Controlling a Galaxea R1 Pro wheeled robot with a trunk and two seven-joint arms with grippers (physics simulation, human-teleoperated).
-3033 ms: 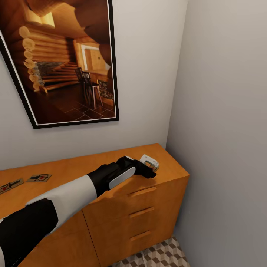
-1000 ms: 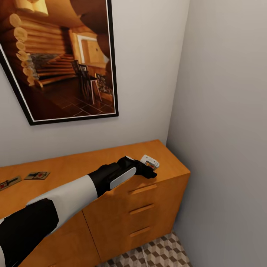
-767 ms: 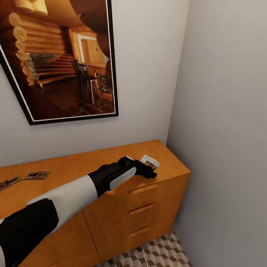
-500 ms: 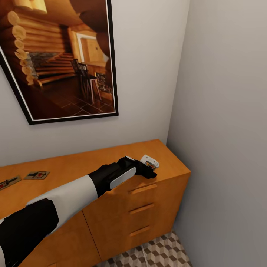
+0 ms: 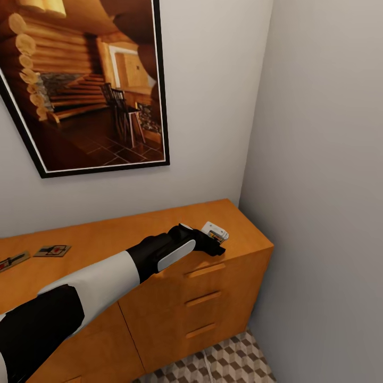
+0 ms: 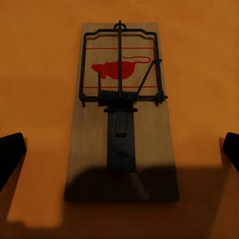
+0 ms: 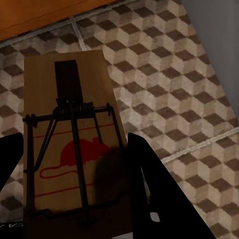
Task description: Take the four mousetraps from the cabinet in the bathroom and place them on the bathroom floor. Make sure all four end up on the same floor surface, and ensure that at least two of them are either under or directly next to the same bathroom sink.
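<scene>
Orange-brown cabinet is bearing a mousetrap between the left gripper's spread fingers; descending off-centre could push it aside. The right gripper is seemingly pinching another trap.

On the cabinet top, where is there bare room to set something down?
The cabinet top is bare between the two mousetraps at its left and the left gripper. The right end is crowded: that gripper hovers over another mousetrap.

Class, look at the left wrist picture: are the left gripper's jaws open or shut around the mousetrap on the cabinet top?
Open. The left gripper has its jaws standing wide apart on either side of the mousetrap, which lies flat on the cabinet, untouched.
</scene>
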